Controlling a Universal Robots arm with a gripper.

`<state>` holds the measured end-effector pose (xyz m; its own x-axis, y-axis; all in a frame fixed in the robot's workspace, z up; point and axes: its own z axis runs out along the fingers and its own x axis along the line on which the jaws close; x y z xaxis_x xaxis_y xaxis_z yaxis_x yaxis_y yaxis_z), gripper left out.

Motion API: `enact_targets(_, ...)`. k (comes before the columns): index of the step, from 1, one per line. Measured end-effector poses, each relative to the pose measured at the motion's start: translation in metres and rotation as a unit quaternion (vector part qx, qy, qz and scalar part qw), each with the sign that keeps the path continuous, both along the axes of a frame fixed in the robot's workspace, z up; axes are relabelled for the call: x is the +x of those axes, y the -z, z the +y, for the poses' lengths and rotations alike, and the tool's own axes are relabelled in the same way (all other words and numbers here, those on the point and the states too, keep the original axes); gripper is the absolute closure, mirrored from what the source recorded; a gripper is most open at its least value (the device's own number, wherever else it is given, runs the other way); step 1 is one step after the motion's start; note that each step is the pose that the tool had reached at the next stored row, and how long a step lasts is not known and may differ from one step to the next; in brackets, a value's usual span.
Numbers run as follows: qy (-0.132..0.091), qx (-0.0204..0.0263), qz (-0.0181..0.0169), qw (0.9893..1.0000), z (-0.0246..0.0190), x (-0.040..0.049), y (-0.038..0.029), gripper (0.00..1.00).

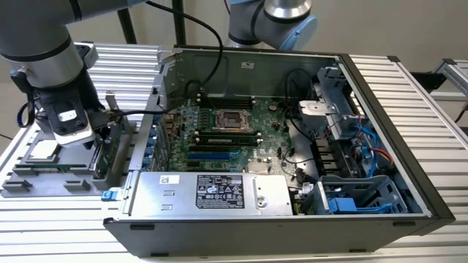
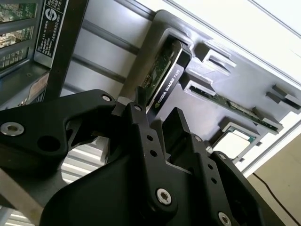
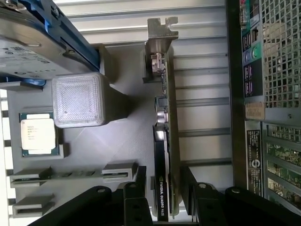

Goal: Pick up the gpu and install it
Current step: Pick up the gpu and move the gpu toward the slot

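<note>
In the exterior view my claw [image 1: 91, 143] hangs low over the grey parts holder [image 1: 29, 186] on the worktop [image 1: 409, 71], to the exterior view's left of the open computer case [image 1: 241, 230]. The motherboard [image 1: 241, 137] inside shows no card seated in its slots. I judge the install not yet begun, and even the pick-up is not done.

In the second wrist view the gpu [image 2: 167, 75] stands on edge in its slot of the holder, and my black fingers [image 2: 141, 127] reach down around its near end. A memory stick [image 2: 230, 106] and the processor chip [image 2: 235, 141] sit in their own recesses beyond it.

In the first wrist view the claw is spread, with one finger on either side of the card and a sliver of gap on both sides: straddling, not pinching. The card's silver bracket [image 3: 162, 28] is at the far end. A grey block [image 3: 77, 99] and the hard drive [image 3: 28, 42] with blue clips stand close on one side. The case wall [image 3: 263, 94] runs along the other, near enough to mind on the lift.
</note>
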<state>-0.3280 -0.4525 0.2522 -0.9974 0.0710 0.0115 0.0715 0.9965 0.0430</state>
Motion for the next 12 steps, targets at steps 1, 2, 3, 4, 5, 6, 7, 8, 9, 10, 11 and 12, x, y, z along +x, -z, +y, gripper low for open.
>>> enact_targets(1, 0.0, -0.0001, 0.0, 1.0, 0.0, 0.0, 0.0016, 0.0)
enact_targets(2, 0.0, -0.0002, -0.0001, 1.0, 0.0, 0.0, 0.003, 0.0)
enact_targets(3, 0.0, -0.0003, -0.0001, 1.0, 0.0, 0.0, 0.0045, 0.0)
enact_targets(4, 0.0, -0.0004, 0.0, 1.0, 0.0, 0.0, 0.0059, 0.0)
enact_targets(5, 0.0, -0.0005, -0.0001, 1.0, 0.0, 0.0, 0.0073, 0.0)
enact_targets(6, 0.0, -0.0007, -0.0001, 1.0, 0.0, 0.0, 0.0085, 0.0)
enact_targets(7, 0.0, -0.0008, -0.0001, 1.0, 0.0, 0.0, 0.0095, 0.0)
enact_targets(8, 0.0, -0.001, -0.0001, 1.0, 0.0, 0.0, 0.0105, 0.0)
enact_targets(9, 0.0, -0.0012, -0.0001, 1.0, 0.0, 0.0, 0.0115, 0.0)
enact_targets(10, 0.0, -0.0016, -0.0001, 1.0, 0.0, 0.0, 0.0124, 0.0)
enact_targets(11, 0.0, -0.0022, -0.0001, 1.0, 0.0, 0.0, 0.013, 0.0)
enact_targets(12, 0.0, -0.0024, 0.0, 1.0, 0.0, 0.0, 0.0131, 0.0)
